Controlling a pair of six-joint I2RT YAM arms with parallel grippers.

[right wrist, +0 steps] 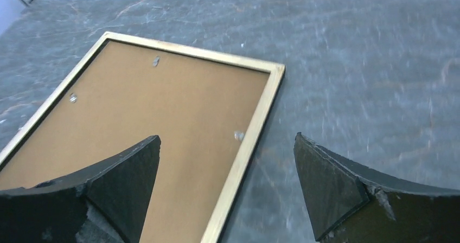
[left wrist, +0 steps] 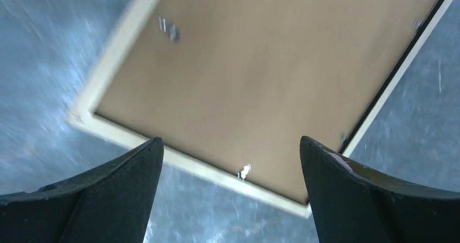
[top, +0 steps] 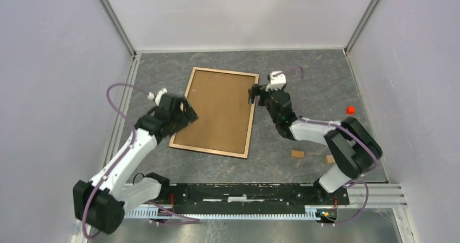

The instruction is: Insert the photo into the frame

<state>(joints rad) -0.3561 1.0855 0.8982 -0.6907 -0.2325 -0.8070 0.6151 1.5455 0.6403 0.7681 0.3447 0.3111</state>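
Frame [top: 250, 125] — thin light-wood rim, rectangular — lies face down mid-table, a matte brown backing board [top: 217, 110] seated inside; the photo is not visible. Likely light and stiff, with a fragile pane: best gripped by the long rims. Left gripper [left wrist: 230, 139] and right gripper [right wrist: 227, 136] flank it, jaws spread, empty.

The left arm [top: 126, 157] reaches forward and to the right from its base, its white forearm sloping up to a black wrist. The left gripper [top: 191, 112] points right, jaws spread wide and holding nothing. The right arm [top: 317, 130] folds at the elbow and stretches left. The right gripper [top: 253, 95] faces left, its jaws likewise wide apart and empty. The two grippers face each other, well apart.
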